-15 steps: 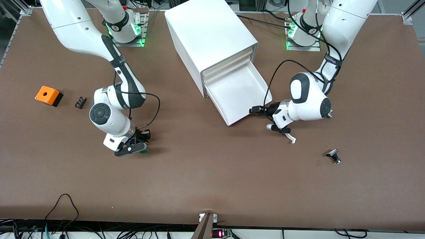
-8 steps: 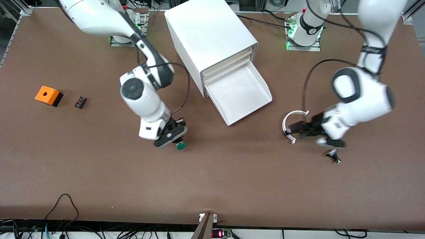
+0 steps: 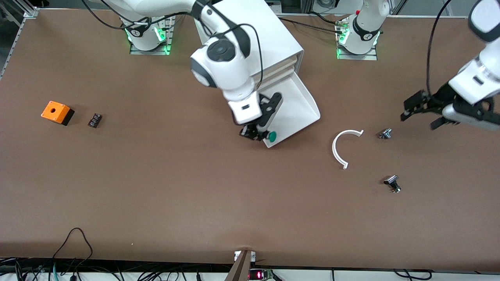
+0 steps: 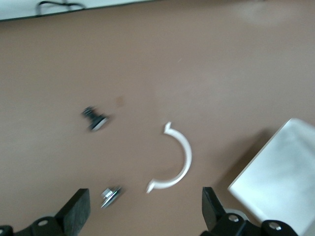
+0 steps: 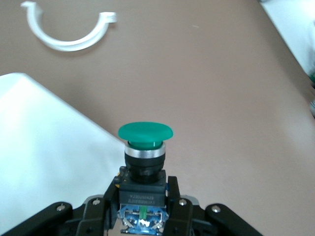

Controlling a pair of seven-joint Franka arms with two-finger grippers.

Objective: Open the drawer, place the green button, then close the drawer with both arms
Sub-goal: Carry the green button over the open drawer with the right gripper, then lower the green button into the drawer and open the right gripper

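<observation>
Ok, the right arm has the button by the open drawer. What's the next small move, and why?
Probably carry the button a little farther in over the drawer before releasing. The right gripper is shut on it right at the tray's front corner, so dropping now might miss. The left gripper waits open, well away toward its end of the table.

This is a robotics lab bench rather than a home or shop. Two white jointed arms [image 3: 218, 58] are bolted to metal base plates [image 3: 148, 48] lit with green status lights, at one edge of a broad table [image 3: 156, 203] covered in plain brown sheeting. Aluminium frame rails [image 3: 27, 9] run at the corners, and loose black cables [image 3: 74, 242] trail along the edge nearest the front camera, beside a small device with a red digital readout [image 3: 256, 274].
</observation>
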